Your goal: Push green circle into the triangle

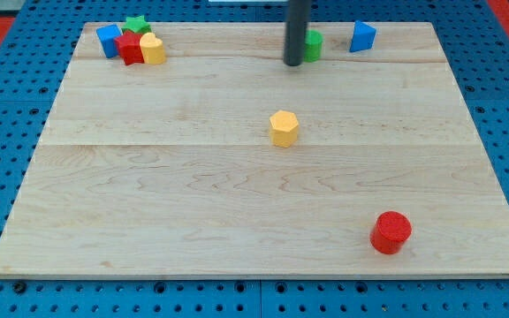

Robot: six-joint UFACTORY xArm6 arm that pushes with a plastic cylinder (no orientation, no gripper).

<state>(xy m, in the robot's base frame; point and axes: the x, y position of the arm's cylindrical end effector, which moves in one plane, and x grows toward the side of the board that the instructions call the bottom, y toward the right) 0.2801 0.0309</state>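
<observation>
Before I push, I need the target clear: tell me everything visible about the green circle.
The green circle is a small, plain green round block lying flat near the top edge of the wooden board. My tip hides its left part and seems to touch that side. The blue triangle stands apart on its right.

Board (193, 194) – pale wood, smooth, visible grain; rod (296, 31) – dark, matt; surround (7, 115) – blue perforated panel.
</observation>
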